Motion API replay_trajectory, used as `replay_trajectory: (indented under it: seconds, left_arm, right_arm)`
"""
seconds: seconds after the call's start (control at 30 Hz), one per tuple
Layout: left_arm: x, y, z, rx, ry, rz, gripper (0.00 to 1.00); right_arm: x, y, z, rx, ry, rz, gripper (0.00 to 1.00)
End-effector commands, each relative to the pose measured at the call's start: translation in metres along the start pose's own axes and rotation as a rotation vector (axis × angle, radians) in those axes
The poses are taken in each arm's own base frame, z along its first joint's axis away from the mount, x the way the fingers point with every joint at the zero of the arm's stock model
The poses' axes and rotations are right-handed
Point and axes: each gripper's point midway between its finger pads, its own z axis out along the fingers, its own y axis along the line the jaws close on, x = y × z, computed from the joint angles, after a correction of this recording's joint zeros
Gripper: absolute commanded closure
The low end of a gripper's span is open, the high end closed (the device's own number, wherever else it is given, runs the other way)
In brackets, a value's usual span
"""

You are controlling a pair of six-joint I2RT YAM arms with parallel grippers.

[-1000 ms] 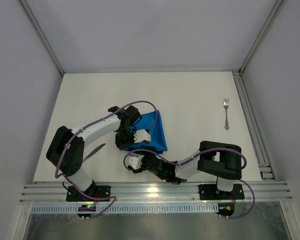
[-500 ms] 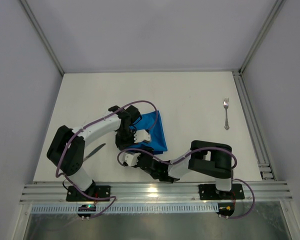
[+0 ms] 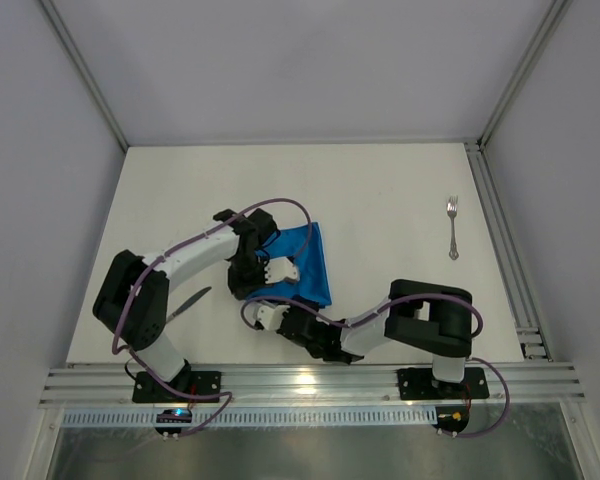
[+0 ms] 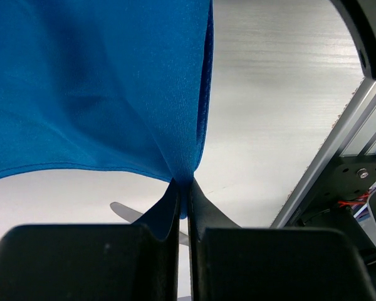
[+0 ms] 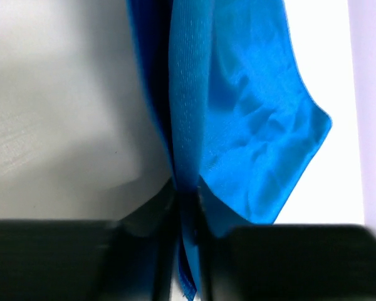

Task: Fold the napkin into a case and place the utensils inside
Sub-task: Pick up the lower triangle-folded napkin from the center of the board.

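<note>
The bright blue napkin [image 3: 308, 262] lies folded left of the table's middle. In the left wrist view the napkin [image 4: 100, 81] hangs stretched from my left gripper [image 4: 183, 194], which is shut on its corner. My left gripper [image 3: 258, 285] sits at the cloth's near left end. My right gripper [image 3: 276, 305] is at the near edge, and its own view shows the right gripper [image 5: 187, 200] shut on a bunched fold of napkin [image 5: 238, 113]. The silver fork [image 3: 452, 228] lies far right. The dark knife [image 3: 187, 303] lies between my left arm's elbow and its gripper, its blade tip the grey knife [image 4: 122, 210] seen under the left jaws.
Aluminium rails [image 3: 310, 382] run along the near edge, and another rail [image 3: 500, 240] runs down the right side, close to the fork. Grey walls enclose the table on three sides. The left wrist view shows the near rail [image 4: 344, 125] close by.
My right gripper has closed from wide open onto the napkin's near edge, shifting slightly toward the cloth. The left gripper has kept its hold and barely moved.
</note>
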Motion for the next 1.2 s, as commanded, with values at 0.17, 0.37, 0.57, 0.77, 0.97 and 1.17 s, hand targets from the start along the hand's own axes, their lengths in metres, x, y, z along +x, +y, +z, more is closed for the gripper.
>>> replay_trajectory:
  seconds: [0.17,0.37,0.57,0.77,0.97,1.17]
  left_arm:
    - [0.005,-0.001,-0.001,0.016,-0.015,-0.001,0.97]
    - [-0.002,0.0,-0.004,-0.006,-0.068,-0.02,0.76]
    - [0.001,-0.008,-0.016,0.015,-0.12,-0.056,0.55]
    - [0.014,-0.009,-0.035,-0.025,-0.222,-0.12,0.51]
    - [0.02,-0.011,-0.056,-0.061,-0.361,-0.179,0.45]
    - [0.012,-0.011,-0.07,-0.13,-0.508,-0.134,0.42]
  right_arm:
    - [0.026,0.019,-0.007,-0.183,0.08,0.052,0.96]
    - [0.001,0.025,-0.013,-0.392,0.001,0.127,0.96]
    - [0.003,0.019,-0.015,-0.53,0.034,0.202,0.96]
    - [-0.011,0.027,-0.03,-0.742,0.015,0.272,0.96]
    - [-0.024,0.026,-0.038,-0.911,0.023,0.387,0.96]
    - [-0.03,0.024,-0.033,-1.024,0.027,0.455,0.96]
